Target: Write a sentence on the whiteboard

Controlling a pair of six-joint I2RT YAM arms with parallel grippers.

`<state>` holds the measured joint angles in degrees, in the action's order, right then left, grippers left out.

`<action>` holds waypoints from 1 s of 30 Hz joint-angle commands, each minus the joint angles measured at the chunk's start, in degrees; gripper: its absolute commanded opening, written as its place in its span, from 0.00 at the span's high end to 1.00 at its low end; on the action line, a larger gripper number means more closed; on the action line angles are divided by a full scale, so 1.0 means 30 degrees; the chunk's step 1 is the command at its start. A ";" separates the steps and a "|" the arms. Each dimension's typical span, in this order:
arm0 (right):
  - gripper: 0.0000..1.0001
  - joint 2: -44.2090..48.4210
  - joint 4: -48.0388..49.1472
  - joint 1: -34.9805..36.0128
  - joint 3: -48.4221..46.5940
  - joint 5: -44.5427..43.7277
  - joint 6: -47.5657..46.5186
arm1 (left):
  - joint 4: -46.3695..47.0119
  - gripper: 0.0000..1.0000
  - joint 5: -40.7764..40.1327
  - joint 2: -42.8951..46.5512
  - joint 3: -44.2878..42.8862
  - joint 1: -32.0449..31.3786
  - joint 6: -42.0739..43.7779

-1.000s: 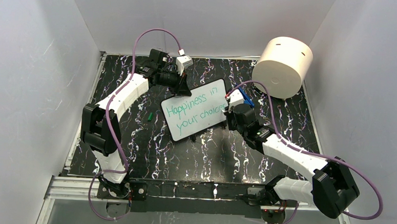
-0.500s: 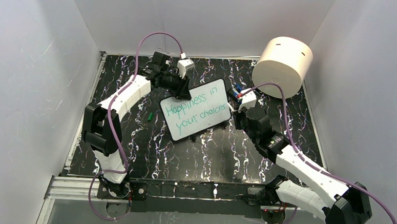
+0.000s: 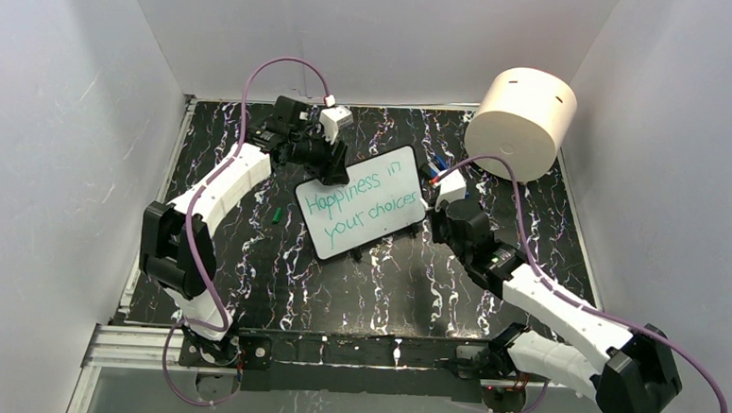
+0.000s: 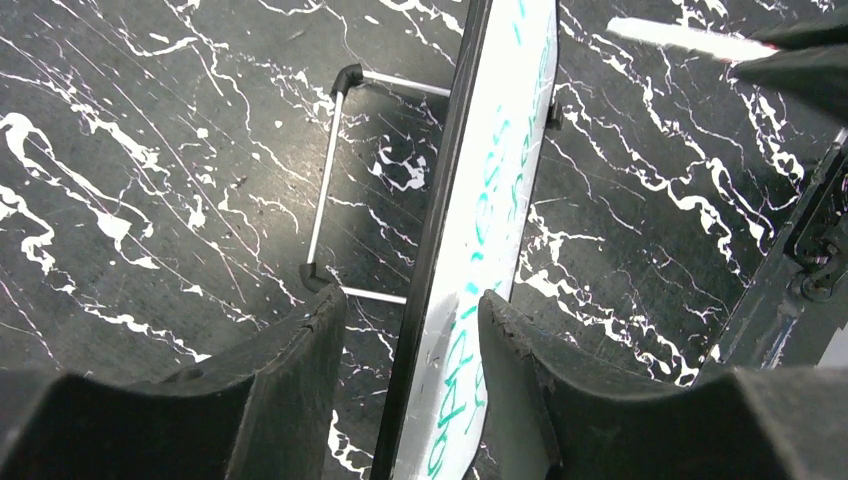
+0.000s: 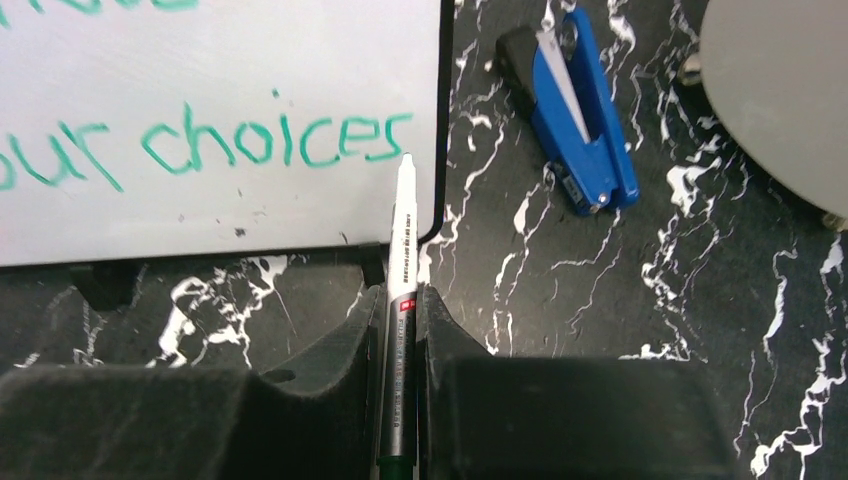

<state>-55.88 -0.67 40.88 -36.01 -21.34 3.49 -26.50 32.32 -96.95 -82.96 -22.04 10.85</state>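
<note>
The whiteboard (image 3: 361, 201) stands tilted on a wire stand (image 4: 325, 180) in the middle of the black marbled table. The sentence (image 3: 358, 199) in teal-green reads "Happiness in your choices" in two slanted lines. My left gripper (image 3: 334, 174) is open, its jaws straddling the board's top left edge (image 4: 495, 180) with gaps on both sides. My right gripper (image 5: 402, 292) is shut on a grey-and-white marker (image 5: 403, 230). The marker's tip lies at the board's lower right corner, just past the word "choices" (image 5: 275, 140).
A big cream cylinder (image 3: 521, 122) stands at the back right. A blue clip-like object (image 5: 575, 105) lies between it and the board. A small green cap (image 3: 275, 215) lies left of the board. Grey walls close in three sides.
My right arm's elbow has swung out to the right and its wrist has shifted slightly right of the board's edge. My left wrist has shifted a little. The board stays put.
</note>
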 commanded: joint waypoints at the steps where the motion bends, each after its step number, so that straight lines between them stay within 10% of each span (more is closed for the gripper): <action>1: 1.00 -0.0920 0.1206 -0.0012 0.0529 -0.0509 0.0148 | 0.0287 0.52 0.0052 0.0820 0.0059 -0.0068 -0.0189; 17: 1.00 -0.2146 0.2991 -0.0184 0.0499 -0.0493 0.0099 | 0.0145 0.63 0.0603 0.0342 -0.0049 -0.0037 -0.0190; 30: 1.00 -0.3360 0.3837 -0.0409 0.0432 -0.0225 0.0094 | -0.0366 0.99 0.1729 -0.0031 -0.0127 -0.0021 0.0433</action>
<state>-65.21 6.59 40.14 -33.82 -21.93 3.66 -25.69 36.53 -96.57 -82.96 -22.04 10.02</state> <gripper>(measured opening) 0.206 0.090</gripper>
